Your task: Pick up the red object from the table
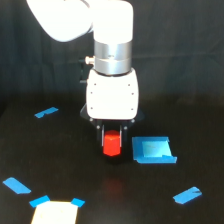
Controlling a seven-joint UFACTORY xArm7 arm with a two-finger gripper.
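Dark desk (pixel 60 150) fills the view, with blue tape strips scattered on it. Between the jaws sits the red object (pixel 112 144), seemingly pinched, though the fingers are mostly hidden in shadow. No writing is legible.

We see a glossy white arm (pixel 85 20) with rounded casings, joined by a brushed silver ring (pixel 112 57) to a white boxy wrist housing (pixel 112 96) dotted with small dark screws. Below sits a black gripper (pixel 113 142).
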